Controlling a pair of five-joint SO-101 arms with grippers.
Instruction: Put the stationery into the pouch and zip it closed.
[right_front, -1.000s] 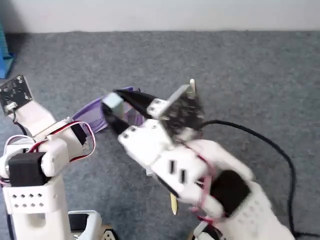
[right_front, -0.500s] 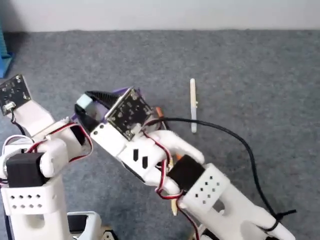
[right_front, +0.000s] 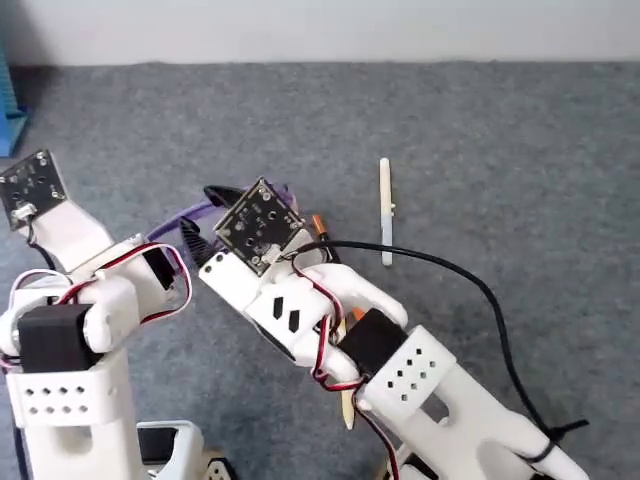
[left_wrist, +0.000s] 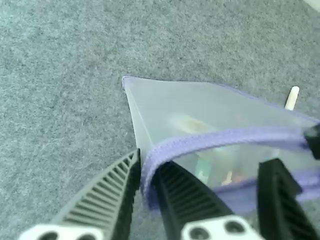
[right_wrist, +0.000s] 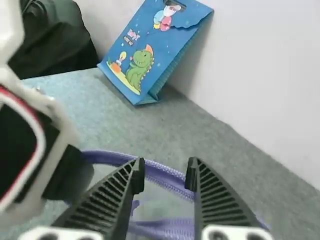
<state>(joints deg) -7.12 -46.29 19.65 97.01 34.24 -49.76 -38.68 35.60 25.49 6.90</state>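
Two arms meet over one purple pouch at centre-left of the high view, and one white pen lies apart at upper centre on the carpet. In the left wrist view, the left gripper pinches the pouch rim, I think to hold the mouth open. In the right wrist view, the right gripper, narrowly parted and empty, hovers at that mouth.

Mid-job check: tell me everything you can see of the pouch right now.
The pouch is see-through soft plastic with a purple zip band along its mouth. It lies on the grey carpet, mouth unzipped and gaping, and blurred greenish and orange items show through its wall. The left hand pinches the purple band near one corner and holds that edge up. The right hand hangs over the rim, open.
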